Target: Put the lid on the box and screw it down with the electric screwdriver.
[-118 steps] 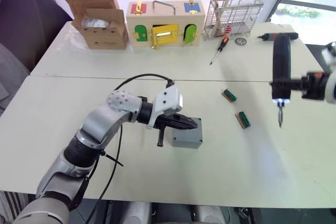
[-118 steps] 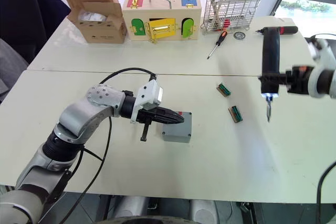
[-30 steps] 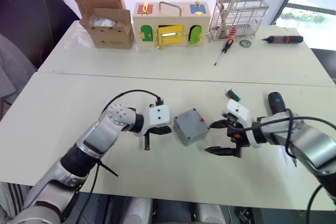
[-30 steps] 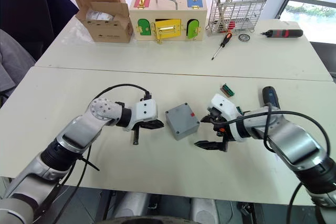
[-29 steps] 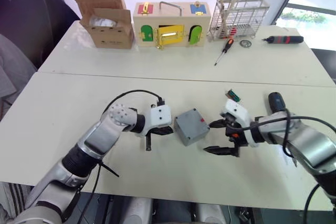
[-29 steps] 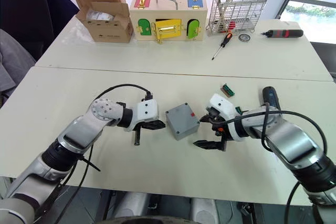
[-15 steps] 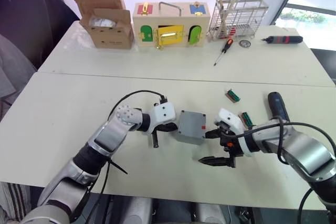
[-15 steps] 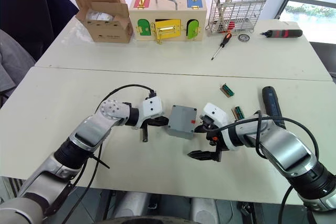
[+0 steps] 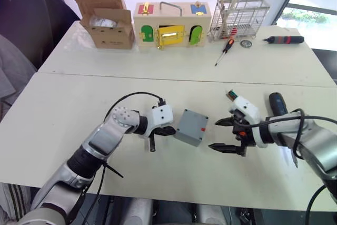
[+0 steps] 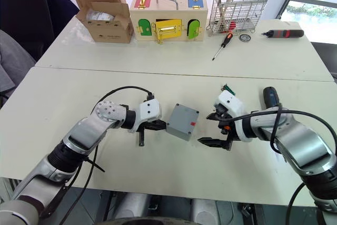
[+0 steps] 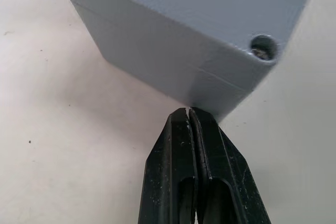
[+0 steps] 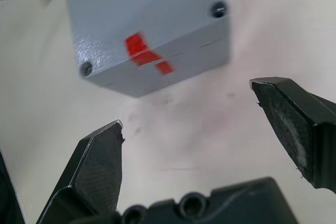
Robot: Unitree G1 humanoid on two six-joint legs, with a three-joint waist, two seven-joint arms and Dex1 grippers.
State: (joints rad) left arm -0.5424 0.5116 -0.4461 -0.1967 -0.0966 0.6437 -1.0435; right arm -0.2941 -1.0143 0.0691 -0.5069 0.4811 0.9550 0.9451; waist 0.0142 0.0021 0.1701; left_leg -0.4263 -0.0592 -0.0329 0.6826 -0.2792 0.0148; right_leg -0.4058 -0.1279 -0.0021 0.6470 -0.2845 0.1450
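1. My left claw (image 9: 160, 131) is pinched fully together with nothing in it, its tips at a lower corner of the box (image 9: 190, 127).
2. My right claw (image 9: 227, 135) is spread wide and empty, just beside the box's red-marked side.
3. The box sits mid-tabletop (image 9: 63, 114), toward the near edge, lid (image 11: 210, 9) already on, screws visible in its corner holes.
4. The electric screwdriver (image 9: 278, 108) lies beyond my right arm, toward the right edge.
5. I judge the box light, rigid and smooth-sided, likely to skid; I'd grip two opposite walls squarely.
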